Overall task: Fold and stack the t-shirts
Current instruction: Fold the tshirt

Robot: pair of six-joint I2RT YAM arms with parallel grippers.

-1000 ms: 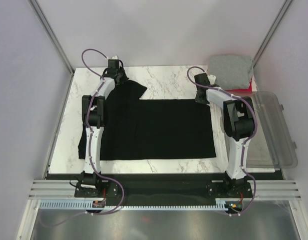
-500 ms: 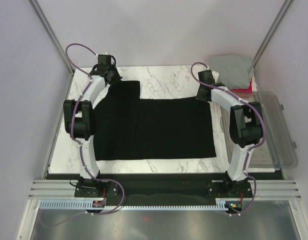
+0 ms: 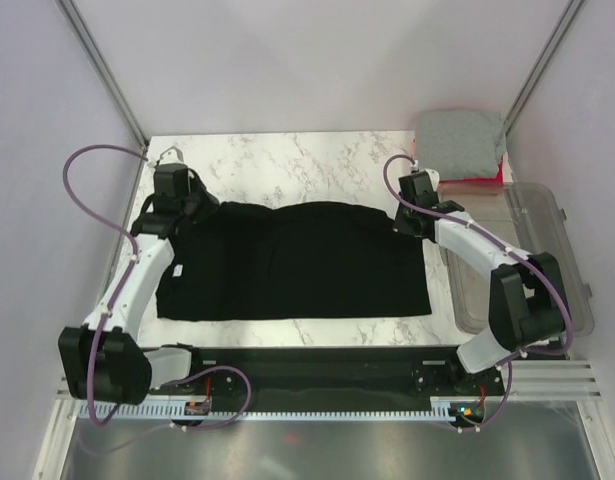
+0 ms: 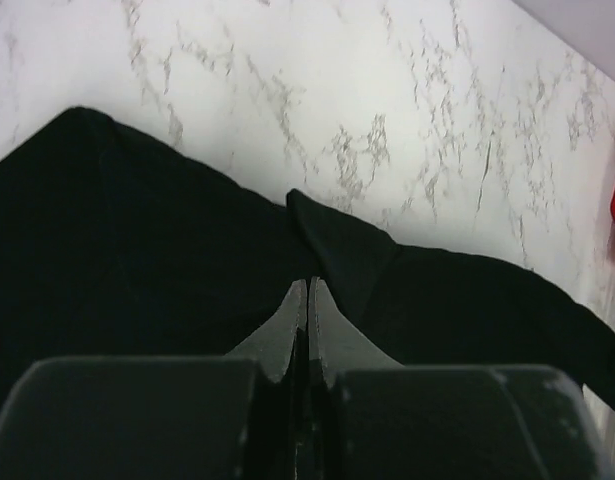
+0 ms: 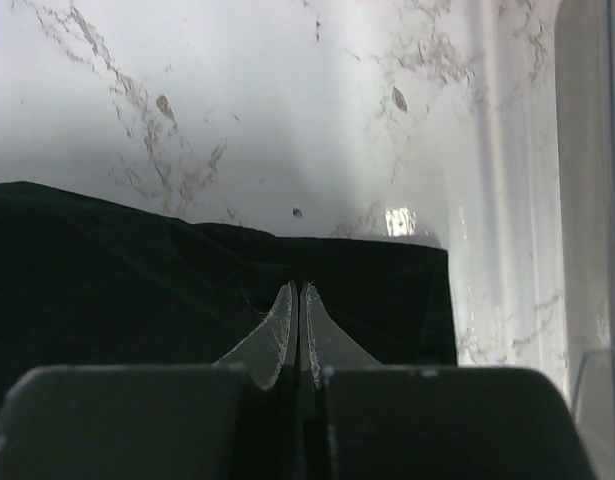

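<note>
The black t-shirt point(image 3: 297, 260) lies spread across the marble table, its far edge bowed. My left gripper point(image 3: 187, 210) is shut on its far left part, where the cloth bunches at the fingertips in the left wrist view point(image 4: 307, 285). My right gripper point(image 3: 409, 222) is shut on the shirt's far right corner, which also shows in the right wrist view point(image 5: 298, 288). The folded heather grey t-shirt point(image 3: 462, 140) sits at the back right on top of the red-pink t-shirt point(image 3: 482, 180), of which only an edge shows.
A clear plastic bin point(image 3: 527, 260) lies along the table's right side, partly under my right arm. Bare marble table point(image 3: 287, 160) shows beyond the shirt. Enclosure walls and frame posts stand at the back and both sides.
Both arms have drawn back toward the near edge. The left gripper has pulled the shirt's far left sleeve part toward the near left, so the far edge now lies lower and bowed.
</note>
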